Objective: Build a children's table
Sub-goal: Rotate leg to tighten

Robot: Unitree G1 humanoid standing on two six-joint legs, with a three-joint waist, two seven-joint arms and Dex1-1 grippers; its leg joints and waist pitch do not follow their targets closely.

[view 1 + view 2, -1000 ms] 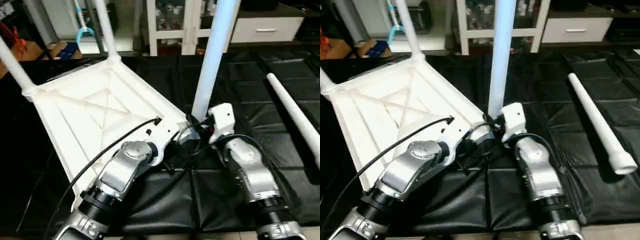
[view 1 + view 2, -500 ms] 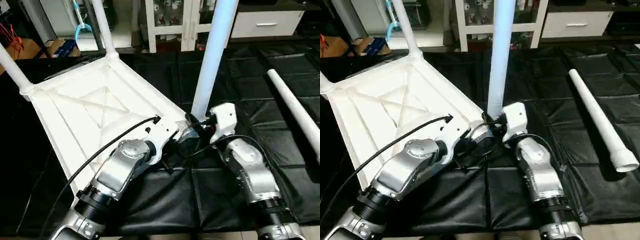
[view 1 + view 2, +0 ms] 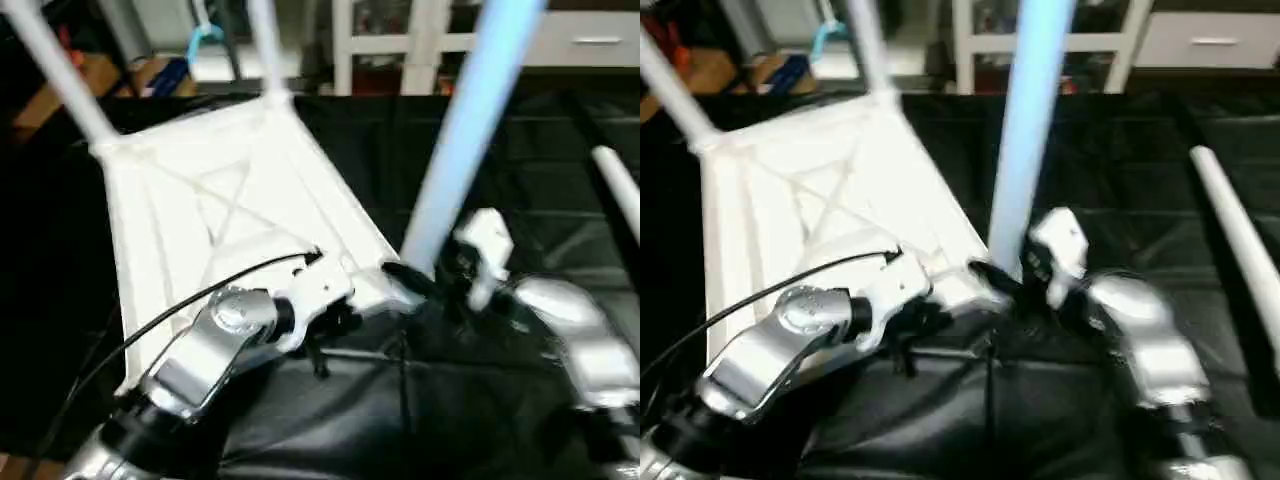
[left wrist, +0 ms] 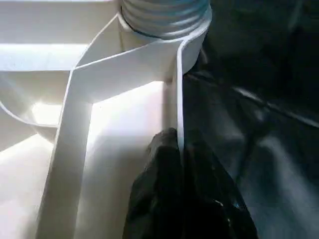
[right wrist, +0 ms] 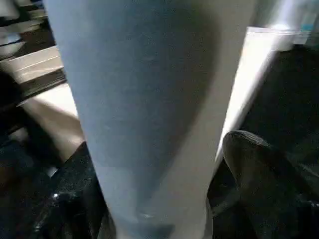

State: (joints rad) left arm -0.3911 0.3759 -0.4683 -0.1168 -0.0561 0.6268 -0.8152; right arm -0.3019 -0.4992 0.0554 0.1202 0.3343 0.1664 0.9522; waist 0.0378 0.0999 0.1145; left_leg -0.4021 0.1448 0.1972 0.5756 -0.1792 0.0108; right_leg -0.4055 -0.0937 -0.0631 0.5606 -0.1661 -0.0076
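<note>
The left gripper (image 4: 182,149) is seen pinched together on the thin side wall of the tabletop (image 3: 230,200), one black finger on each face of the wall, just below the corner socket (image 4: 192,42) into which a ridged leg end is seated. In the left eye view this gripper sits a little below the middle of the frame, at the near right corner of the upside-down tabletop, whose X-ribbed underside faces up and fills the upper left and centre. The right gripper (image 5: 164,189) is set about the base of the near leg (image 3: 470,130), which rises from that corner toward the upper right of the frame; its two fingers (image 5: 259,169) are spread to either side of the tube, and whether they press on it cannot be told. Two more legs (image 3: 60,75) are seen standing in the far corner sockets along the upper left of the frame. A fourth leg (image 3: 1235,240) is laid loose on the black padded mat (image 3: 400,410) at the right edge, well apart from the tabletop. White furniture (image 3: 1040,30) is visible along the top of the frame.
</note>
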